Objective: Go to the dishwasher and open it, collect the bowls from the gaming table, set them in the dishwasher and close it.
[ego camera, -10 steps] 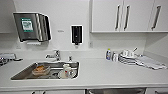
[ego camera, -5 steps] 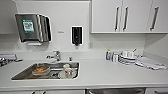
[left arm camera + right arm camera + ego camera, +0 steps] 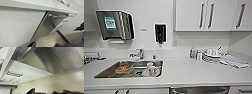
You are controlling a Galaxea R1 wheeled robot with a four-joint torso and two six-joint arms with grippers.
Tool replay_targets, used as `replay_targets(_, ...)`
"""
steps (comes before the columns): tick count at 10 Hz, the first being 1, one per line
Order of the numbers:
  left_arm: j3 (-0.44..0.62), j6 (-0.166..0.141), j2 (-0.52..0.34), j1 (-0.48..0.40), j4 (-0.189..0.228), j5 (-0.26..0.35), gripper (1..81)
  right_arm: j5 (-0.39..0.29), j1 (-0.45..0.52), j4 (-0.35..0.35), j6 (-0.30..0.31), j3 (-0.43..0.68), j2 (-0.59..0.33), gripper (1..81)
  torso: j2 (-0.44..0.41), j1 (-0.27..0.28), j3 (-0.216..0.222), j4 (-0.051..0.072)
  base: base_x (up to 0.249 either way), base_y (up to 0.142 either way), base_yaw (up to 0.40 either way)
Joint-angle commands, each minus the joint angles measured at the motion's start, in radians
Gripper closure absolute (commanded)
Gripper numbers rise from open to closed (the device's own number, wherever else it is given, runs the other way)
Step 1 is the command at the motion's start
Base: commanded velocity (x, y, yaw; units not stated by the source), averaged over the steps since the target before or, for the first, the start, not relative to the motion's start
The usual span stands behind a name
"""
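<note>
The robot faces a white worktop [image 3: 204,75] with a steel sink [image 3: 106,73] let into it. Everything below is placed from that sink.

Inside the sink lie an orange bowl [image 3: 123,68] and, beside it, some white dishes [image 3: 150,71]. A tap [image 3: 139,53] stands at the sink's back edge. On the wall above and to one side hangs a steel paper-towel dispenser [image 3: 114,25]; a dark soap dispenser [image 3: 160,33] hangs on the wall above the sink's other end. Further along the worktop, well apart from the sink, stand a small bottle [image 3: 192,52] and a stack of white plates [image 3: 211,57], with a folded cloth [image 3: 235,61] beyond them. White wall cabinets [image 3: 209,15] hang above that end.

The dishwasher [image 3: 200,90] sits under the worktop, below and to the side of the sink toward the plates; its steel front shows at the lower edge of the head view. In the left wrist view its steel front [image 3: 43,30] slants beside white cabinet doors, with drawer handles [image 3: 60,26] near it. In the right wrist view its bar handle [image 3: 26,53] looms close above the steel door.

Whether the left pincer or the right pincer is apart or together cannot be told.
</note>
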Motion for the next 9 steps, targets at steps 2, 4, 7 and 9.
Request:
replay_targets(2,0.027,0.003,-0.026,-0.081,0.013,-0.005,1.0,-0.068,0.196,0.065,0.011,0.078,-0.073,1.0,0.000,0.000,-0.029,0.000,0.000,0.000,0.000)
replay_targets(4,0.029,0.012,-0.027,-0.083,0.014,-0.011,1.0,-0.095,0.280,0.140,0.049,0.098,-0.076,1.0,0.000,0.001,-0.052,0.000,0.000,0.000,0.000)
replay_targets(7,0.047,0.011,-0.030,-0.112,0.028,-0.031,1.0,-0.098,0.363,0.240,0.160,0.106,-0.070,1.0,0.001,0.001,-0.052,0.000,0.000,0.000,0.000)
replay_targets(9,0.052,0.001,-0.018,-0.145,0.014,-0.028,1.0,-0.111,0.409,0.260,0.255,0.075,-0.036,1.0,0.001,0.001,-0.052,0.000,0.000,0.000,0.000)
